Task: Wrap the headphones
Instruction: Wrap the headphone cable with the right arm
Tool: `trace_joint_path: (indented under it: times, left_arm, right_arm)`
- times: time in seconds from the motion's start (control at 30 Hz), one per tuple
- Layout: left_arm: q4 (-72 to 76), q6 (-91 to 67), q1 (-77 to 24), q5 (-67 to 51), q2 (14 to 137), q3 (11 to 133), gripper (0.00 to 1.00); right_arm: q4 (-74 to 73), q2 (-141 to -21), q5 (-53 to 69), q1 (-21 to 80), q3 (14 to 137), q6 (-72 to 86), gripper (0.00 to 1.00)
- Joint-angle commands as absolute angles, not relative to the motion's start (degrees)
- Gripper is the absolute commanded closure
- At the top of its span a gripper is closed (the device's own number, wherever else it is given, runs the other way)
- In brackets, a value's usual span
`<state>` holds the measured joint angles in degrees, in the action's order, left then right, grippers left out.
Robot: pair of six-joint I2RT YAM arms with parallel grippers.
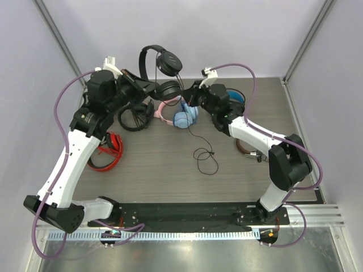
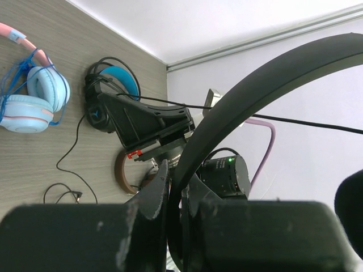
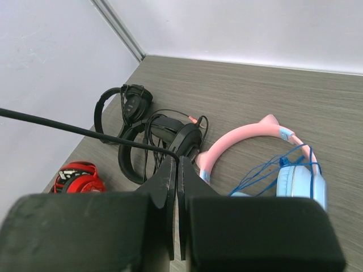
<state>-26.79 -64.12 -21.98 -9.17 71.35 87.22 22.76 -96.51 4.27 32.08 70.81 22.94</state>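
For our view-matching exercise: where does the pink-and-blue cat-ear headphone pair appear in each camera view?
Top external: pink-and-blue cat-ear headphones, just above centre.
Left wrist: at the upper left edge.
Right wrist: lower right.
Shared landmark: the grey wood-grain table beneath them.

Near-centre table open, wide lane betw arms. Cable coil lies mid-table, thin strand rising from it to rear. Back-centre crowded: pink-and-blue pair and black pair close together on table, headphones aloft above. Red pair by L arm. Blue-lined pair behind R arm.
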Motion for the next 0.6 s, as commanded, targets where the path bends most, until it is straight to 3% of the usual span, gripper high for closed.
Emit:
trace_joint_path:
  times: [0.0,0.03,0.07,0.1,0.17,0.33,0.57]
  left_arm:
    - [-22.7,-64.7,-21.4,-10.6,69.1,89.9,1.00]
    - [-23.5,-63.9,-21.4,-10.0,69.2,90.3,1.00]
    - [-23.9,-63.3,-21.4,-9.5,69.3,90.4,1.00]
    - [-24.4,-62.8,-21.4,-8.4,69.2,90.5,1.00]
    - [-25.6,-61.5,-21.4,-7.6,69.2,91.0,1.00]
    - [-26.5,-60.1,-21.4,-6.3,69.3,91.7,1.00]
    - [-26.5,-59.4,-21.4,-5.7,69.5,91.8,1.00]
  right_arm:
    - [25.1,-95.1,5.7,32.0,70.2,23.7,0.99]
    - [24.5,-94.7,6.4,32.0,70.3,23.7,0.93]
    - [23.2,-93.5,6.9,32.0,70.4,23.6,0.57]
    - [22.7,-92.6,7.3,32.0,70.2,23.4,0.44]
    - [21.4,-90.3,6.6,32.0,68.6,22.9,0.27]
    - [17.9,-78.7,4.7,32.0,64.0,21.7,0.21]
    - [14.3,-65.7,6.0,32.1,62.4,24.6,0.20]
